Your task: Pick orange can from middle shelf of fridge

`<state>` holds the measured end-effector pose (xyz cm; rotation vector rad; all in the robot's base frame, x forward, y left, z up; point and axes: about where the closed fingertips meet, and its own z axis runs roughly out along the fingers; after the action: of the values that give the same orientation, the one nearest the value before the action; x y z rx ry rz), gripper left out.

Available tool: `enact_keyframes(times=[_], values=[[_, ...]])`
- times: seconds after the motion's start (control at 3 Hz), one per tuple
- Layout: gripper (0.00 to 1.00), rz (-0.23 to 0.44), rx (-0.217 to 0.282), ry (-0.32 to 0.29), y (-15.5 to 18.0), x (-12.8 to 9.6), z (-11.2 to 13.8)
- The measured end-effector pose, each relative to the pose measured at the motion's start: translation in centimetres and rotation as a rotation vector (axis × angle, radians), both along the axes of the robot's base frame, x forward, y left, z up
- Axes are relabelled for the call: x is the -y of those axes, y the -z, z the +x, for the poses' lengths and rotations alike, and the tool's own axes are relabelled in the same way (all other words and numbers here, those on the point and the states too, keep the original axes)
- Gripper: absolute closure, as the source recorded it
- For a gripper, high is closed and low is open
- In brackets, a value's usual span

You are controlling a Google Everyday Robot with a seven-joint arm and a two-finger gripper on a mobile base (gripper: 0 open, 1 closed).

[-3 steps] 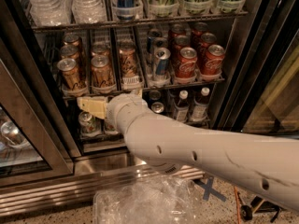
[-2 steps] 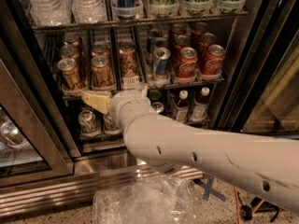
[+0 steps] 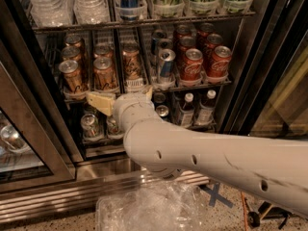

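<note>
Several orange cans stand in the left lanes of the middle shelf (image 3: 192, 85) of the fridge (image 3: 245, 81): one at the front left (image 3: 72, 76), one beside it (image 3: 103, 73) and one further right (image 3: 131, 61). My gripper (image 3: 125, 98) is at the shelf's front edge, just below the orange cans. It is open and empty. Its left finger (image 3: 101, 103) sticks out under the two left cans, and the tip of the right finger (image 3: 148, 92) shows beside the third. My white arm (image 3: 207, 153) hides part of the rack below.
Red cola cans (image 3: 191, 64) and a blue-and-silver can (image 3: 166, 64) fill the right lanes. Small dark cans (image 3: 89, 125) and bottles (image 3: 185, 109) sit on the rack below. The glass door (image 3: 19, 148) stands open at right. A clear plastic bin (image 3: 144, 211) lies on the floor.
My gripper has risen a little and moved slightly right, from beside the small cans on the lower rack up to the front edge of the middle shelf.
</note>
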<state>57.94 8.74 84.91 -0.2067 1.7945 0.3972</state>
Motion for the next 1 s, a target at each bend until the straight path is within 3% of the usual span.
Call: enact_keyframes(times=[0.67,1.0], values=[[0.32,-0.035,0.129,0.183,-0.4,2.5,2.6],[0.34,-0.052,0.179,0.245,-1.1,3.8,3.3]])
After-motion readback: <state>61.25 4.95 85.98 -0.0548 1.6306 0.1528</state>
